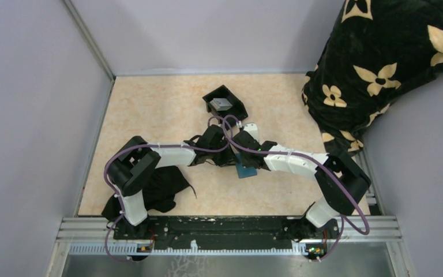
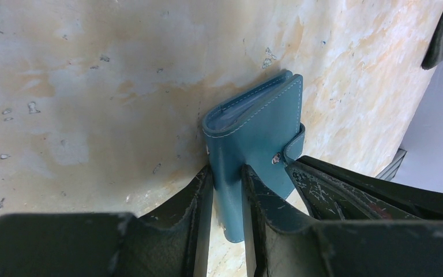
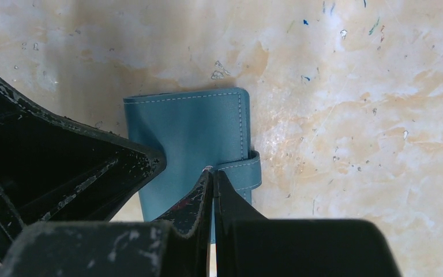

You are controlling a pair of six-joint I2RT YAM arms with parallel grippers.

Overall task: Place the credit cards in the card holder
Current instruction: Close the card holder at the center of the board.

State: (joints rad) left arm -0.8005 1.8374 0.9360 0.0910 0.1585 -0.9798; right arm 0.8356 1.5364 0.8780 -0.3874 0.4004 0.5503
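The card holder (image 2: 259,127) is a teal wallet lying flat on the table, also seen in the right wrist view (image 3: 190,127) and the top view (image 1: 246,171). My left gripper (image 2: 228,176) is part open around the wallet's spine. My right gripper (image 3: 213,176) is shut on the wallet's strap by the small snap (image 2: 276,158). Both grippers meet at the table's middle in the top view. A grey-silver credit card (image 1: 221,104) lies in the black tray (image 1: 235,107) behind them. The tan-yellow card is out of view.
A black cloth (image 1: 161,187) lies near the left arm's base. A dark flowered blanket (image 1: 380,63) is heaped at the back right. Grey walls close in the left and back of the beige table (image 1: 150,109).
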